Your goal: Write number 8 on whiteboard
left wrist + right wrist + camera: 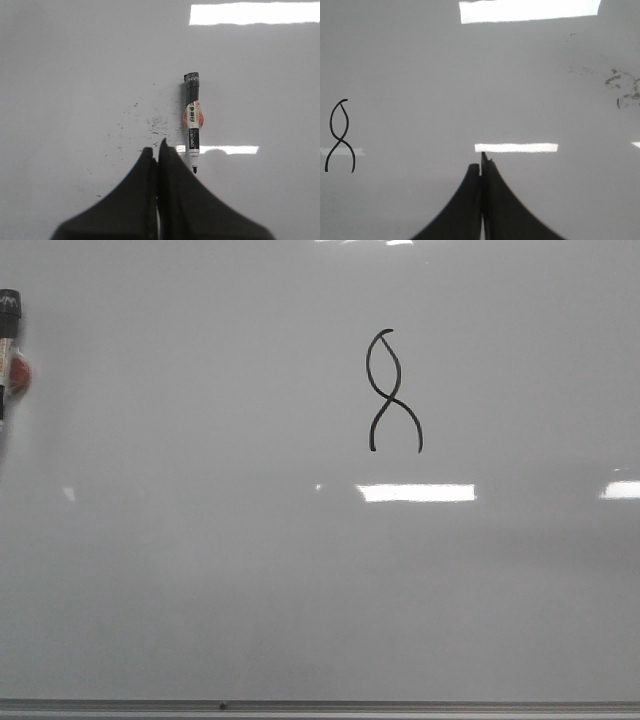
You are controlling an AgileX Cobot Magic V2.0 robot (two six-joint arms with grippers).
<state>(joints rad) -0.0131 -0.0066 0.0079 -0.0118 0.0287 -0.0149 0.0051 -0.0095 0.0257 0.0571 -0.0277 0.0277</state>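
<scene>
The whiteboard point(200, 570) fills the front view, glossy pale grey, with bright rectangular reflections and a thin grey rail along its 6 o'clock edge. The number 8 point(394, 392) sits toward 1 o'clock of the board's centre: a thin black figure with a narrow pointed upper loop and two crossing strokes whose lower ends stay open. In the right wrist view the same figure point(340, 136) lies well off to the side of the right gripper point(481, 167), whose dark jaws are pressed together on nothing. A marker point(192, 122) lies uncapped on the board, its tip just beside the left gripper point(158, 150); those jaws are also closed together and empty. In the front view the marker point(9, 345) shows at the 9 o'clock edge. Faint smudges point(150, 122) speckle the board beside the marker.
</scene>
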